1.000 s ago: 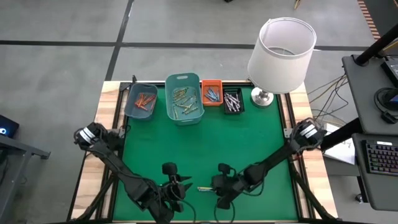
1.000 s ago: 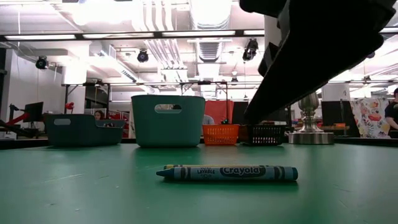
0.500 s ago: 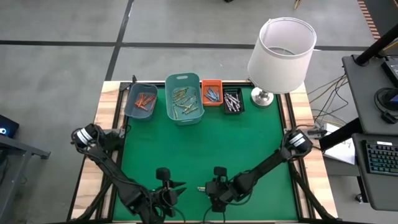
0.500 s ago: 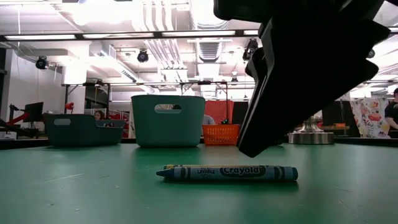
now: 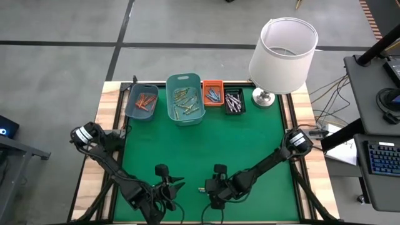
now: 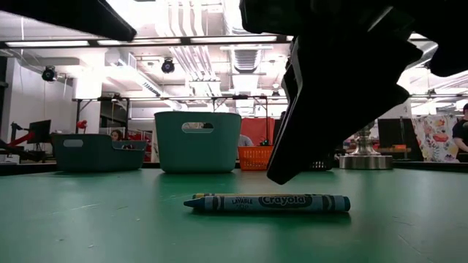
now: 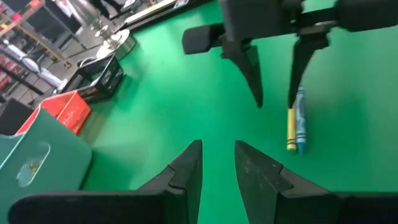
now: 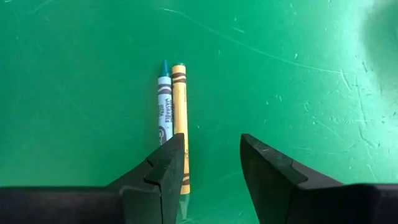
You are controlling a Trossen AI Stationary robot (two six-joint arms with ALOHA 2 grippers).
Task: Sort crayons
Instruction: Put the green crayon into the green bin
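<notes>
Two crayons lie side by side on the green mat near the table's front edge: a blue crayon (image 8: 163, 109) (image 6: 267, 202) and a yellow crayon (image 8: 180, 118) (image 7: 290, 129). My right gripper (image 8: 211, 146) (image 5: 209, 192) hovers open just above them, pointing steeply down. One of its fingers (image 8: 166, 167) is over the yellow crayon's near end, clear of it. My left gripper (image 7: 217, 149) (image 5: 177, 185) stands open a little to the crayons' left, with nothing between its fingers.
Along the far edge stand a grey-blue bin (image 5: 142, 102) with orange-red crayons, a teal bin (image 5: 185, 99) with yellow-green ones, an orange bin (image 5: 212, 94) with blue ones and a black bin (image 5: 234, 101) with pale ones. A white-shaded lamp (image 5: 281, 53) stands far right. Bare mat lies between.
My right gripper has sunk a little over the two crayons, its finger over the yellow crayon. My left gripper has shifted a little toward the left edge and sunk. The crayons have not moved.
</notes>
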